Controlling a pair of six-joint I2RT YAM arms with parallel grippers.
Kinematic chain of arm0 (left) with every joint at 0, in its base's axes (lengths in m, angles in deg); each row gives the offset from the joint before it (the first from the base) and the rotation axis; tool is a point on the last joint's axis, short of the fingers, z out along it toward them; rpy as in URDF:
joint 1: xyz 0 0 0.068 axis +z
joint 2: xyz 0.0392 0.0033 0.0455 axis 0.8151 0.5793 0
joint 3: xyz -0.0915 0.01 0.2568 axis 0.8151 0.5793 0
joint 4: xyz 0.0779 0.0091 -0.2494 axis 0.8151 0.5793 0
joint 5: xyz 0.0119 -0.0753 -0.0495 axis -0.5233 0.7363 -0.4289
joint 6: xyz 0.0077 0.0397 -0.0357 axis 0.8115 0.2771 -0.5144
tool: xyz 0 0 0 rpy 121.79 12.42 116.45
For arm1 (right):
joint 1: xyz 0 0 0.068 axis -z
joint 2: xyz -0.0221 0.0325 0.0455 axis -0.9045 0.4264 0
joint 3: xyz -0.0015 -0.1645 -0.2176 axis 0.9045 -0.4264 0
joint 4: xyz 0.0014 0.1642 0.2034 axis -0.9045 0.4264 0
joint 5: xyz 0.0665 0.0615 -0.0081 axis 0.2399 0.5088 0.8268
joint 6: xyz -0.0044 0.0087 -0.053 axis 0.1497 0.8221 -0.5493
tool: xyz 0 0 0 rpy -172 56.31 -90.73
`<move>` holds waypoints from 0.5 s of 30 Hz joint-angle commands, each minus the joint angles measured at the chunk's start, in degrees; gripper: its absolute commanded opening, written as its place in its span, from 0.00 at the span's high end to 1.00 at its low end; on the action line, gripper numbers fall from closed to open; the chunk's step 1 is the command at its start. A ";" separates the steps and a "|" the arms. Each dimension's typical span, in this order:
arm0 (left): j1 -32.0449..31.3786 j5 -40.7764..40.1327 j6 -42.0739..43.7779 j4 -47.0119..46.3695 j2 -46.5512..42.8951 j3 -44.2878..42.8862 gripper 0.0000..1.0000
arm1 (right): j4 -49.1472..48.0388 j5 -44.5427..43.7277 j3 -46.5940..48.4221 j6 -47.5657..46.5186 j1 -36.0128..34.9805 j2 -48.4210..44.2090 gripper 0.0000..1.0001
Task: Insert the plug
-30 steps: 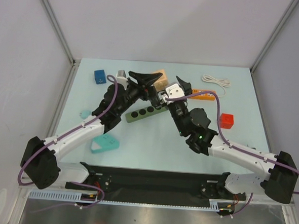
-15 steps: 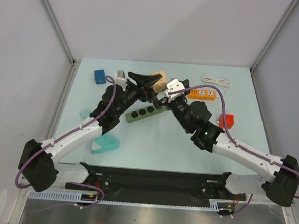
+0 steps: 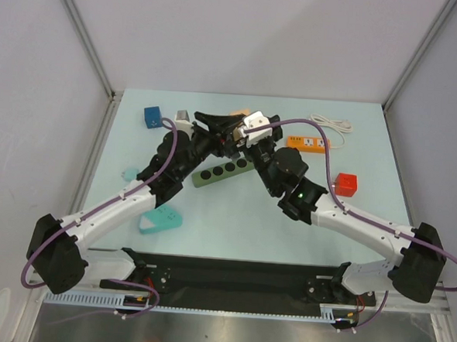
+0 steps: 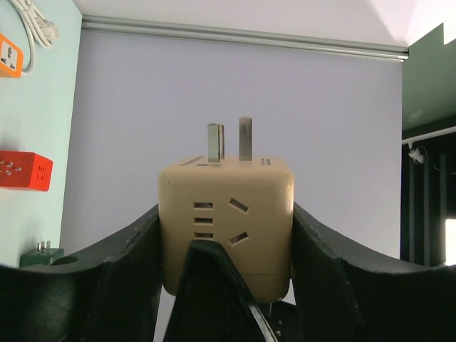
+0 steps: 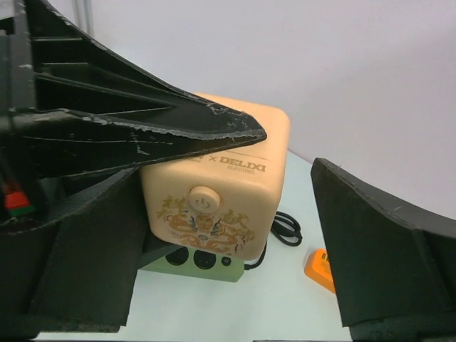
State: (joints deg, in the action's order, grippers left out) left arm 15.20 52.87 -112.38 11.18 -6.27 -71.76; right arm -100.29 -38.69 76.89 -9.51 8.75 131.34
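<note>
My left gripper (image 3: pixel 218 125) (image 4: pixel 224 214) is shut on a beige cube plug adapter (image 4: pixel 226 224), held above the table with its metal prongs (image 4: pixel 229 139) pointing away from the wrist. In the right wrist view the adapter (image 5: pixel 214 189) hangs over the end of the green power strip (image 5: pixel 203 261). My right gripper (image 3: pixel 242 135) (image 5: pixel 224 235) is open and straddles the adapter; one finger (image 5: pixel 71 249) is close beside it and the other finger (image 5: pixel 385 242) stands well apart. The green strip (image 3: pixel 224 171) lies on the table between the arms.
An orange power strip (image 3: pixel 306 143), a red cube (image 3: pixel 346 183) and a white cable (image 3: pixel 330 123) lie to the right. A blue cube (image 3: pixel 153 117) sits at the back left. Teal pieces (image 3: pixel 160 219) lie at the left front. A black cable (image 5: pixel 286 229) lies behind the green strip.
My right gripper has moved left and back until its open fingers flank the adapter. The adapter is now mostly hidden in the top view. The left arm has barely moved.
</note>
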 commanded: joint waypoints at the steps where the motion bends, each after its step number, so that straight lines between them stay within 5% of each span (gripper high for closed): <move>1: -0.42 -1.01 -0.13 -1.19 -3.09 -1.30 1.00 | -3.55 -1.78 2.62 -0.86 0.20 0.74 0.08; 2: -0.42 -0.93 -0.04 -0.84 -3.18 -1.30 1.00 | -3.90 -1.69 2.53 -1.12 0.11 0.83 0.11; 6: -0.51 -0.05 -0.48 -1.10 -3.53 -0.43 1.00 | -6.01 -0.20 1.66 -2.44 0.28 0.30 0.53; 7: -0.51 0.39 -0.57 -1.71 -3.35 0.01 1.00 | -6.97 1.20 1.13 -2.44 0.37 -0.05 0.73; 9: -0.42 1.88 -1.27 -4.87 -3.18 1.33 0.80 | -6.98 2.70 0.78 -1.74 0.90 -1.01 0.99; 12: -0.33 5.38 -0.84 -6.64 -2.82 2.56 0.38 | -7.16 5.34 -0.72 0.36 1.60 -3.03 1.00; 15: -0.24 6.72 -0.92 -4.18 -4.49 5.53 0.15 | -3.31 10.51 -0.89 4.14 4.58 -6.01 1.00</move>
State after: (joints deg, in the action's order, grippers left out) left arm 15.20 54.93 -112.43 7.60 -7.78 -69.18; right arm -102.06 -32.72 75.38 -8.72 10.48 130.33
